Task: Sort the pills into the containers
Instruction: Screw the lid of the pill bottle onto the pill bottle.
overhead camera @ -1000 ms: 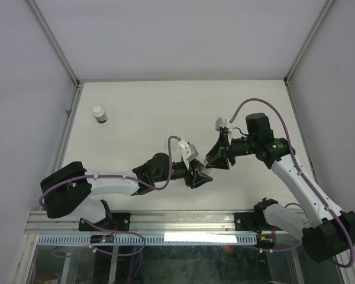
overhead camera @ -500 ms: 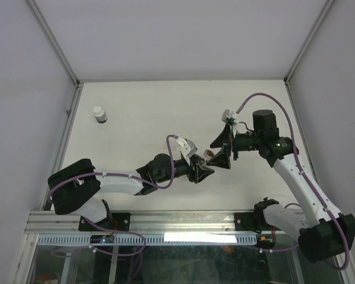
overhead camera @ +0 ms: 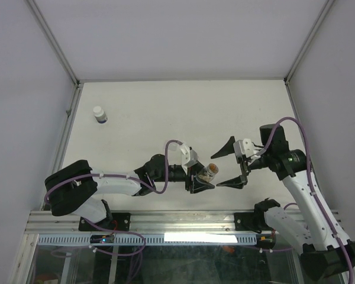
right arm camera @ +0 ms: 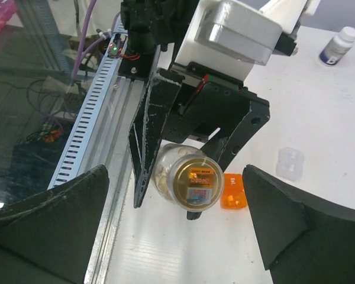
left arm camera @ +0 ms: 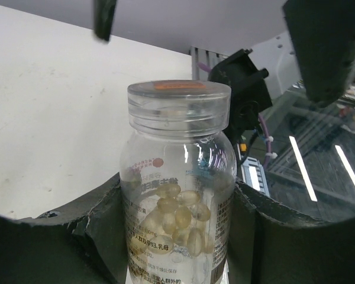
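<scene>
My left gripper point(left arm camera: 177, 248) is shut on a clear plastic vial point(left arm camera: 176, 195), one dark finger on each side of its body. The vial's clear lid is on, and pale yellow pills point(left arm camera: 174, 213) lie piled inside. From above, the vial point(overhead camera: 209, 172) is held near the table's front edge, lid toward my right gripper point(overhead camera: 220, 170). That gripper is wide open, its fingertips just short of the lid and holding nothing. The right wrist view shows the lid point(right arm camera: 195, 177) end-on, with a stubby orange cup point(right arm camera: 233, 190) on the table behind it.
A white bottle with a dark band point(overhead camera: 99, 113) stands far left at the back. A small clear piece point(right arm camera: 290, 163) lies on the table past the orange cup. The slotted metal rail point(right arm camera: 94, 112) runs along the near edge under the arms.
My right gripper has opened wide and drawn back to the right, off the vial's lid. My left gripper, still holding the vial, has shifted slightly toward the near edge.
</scene>
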Motion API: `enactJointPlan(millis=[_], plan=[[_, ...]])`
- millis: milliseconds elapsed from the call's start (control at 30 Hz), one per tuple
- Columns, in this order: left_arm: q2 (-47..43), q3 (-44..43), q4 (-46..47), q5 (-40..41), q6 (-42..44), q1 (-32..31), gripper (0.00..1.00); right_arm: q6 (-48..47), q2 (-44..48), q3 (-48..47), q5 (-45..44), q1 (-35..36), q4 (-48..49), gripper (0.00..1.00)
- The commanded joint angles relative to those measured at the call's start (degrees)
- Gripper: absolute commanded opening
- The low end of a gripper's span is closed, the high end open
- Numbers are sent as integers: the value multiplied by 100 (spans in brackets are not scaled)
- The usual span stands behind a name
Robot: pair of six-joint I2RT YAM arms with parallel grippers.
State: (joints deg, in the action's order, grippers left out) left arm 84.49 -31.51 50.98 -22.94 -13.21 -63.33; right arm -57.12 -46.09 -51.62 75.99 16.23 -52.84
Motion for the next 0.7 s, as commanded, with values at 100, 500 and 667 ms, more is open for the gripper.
enactJointPlan(millis=[100,500,667], plan=[[-133,-144,450,-738,197,-13,0,-915,-538,-118,144,278,-539,97],[74,-335,487,-989,71,-10,0,-950,-721,230,55,612,-177,90],[176,-416,479,-1061,12,-13,0,-1152,-712,316,1,664,-180,87]])
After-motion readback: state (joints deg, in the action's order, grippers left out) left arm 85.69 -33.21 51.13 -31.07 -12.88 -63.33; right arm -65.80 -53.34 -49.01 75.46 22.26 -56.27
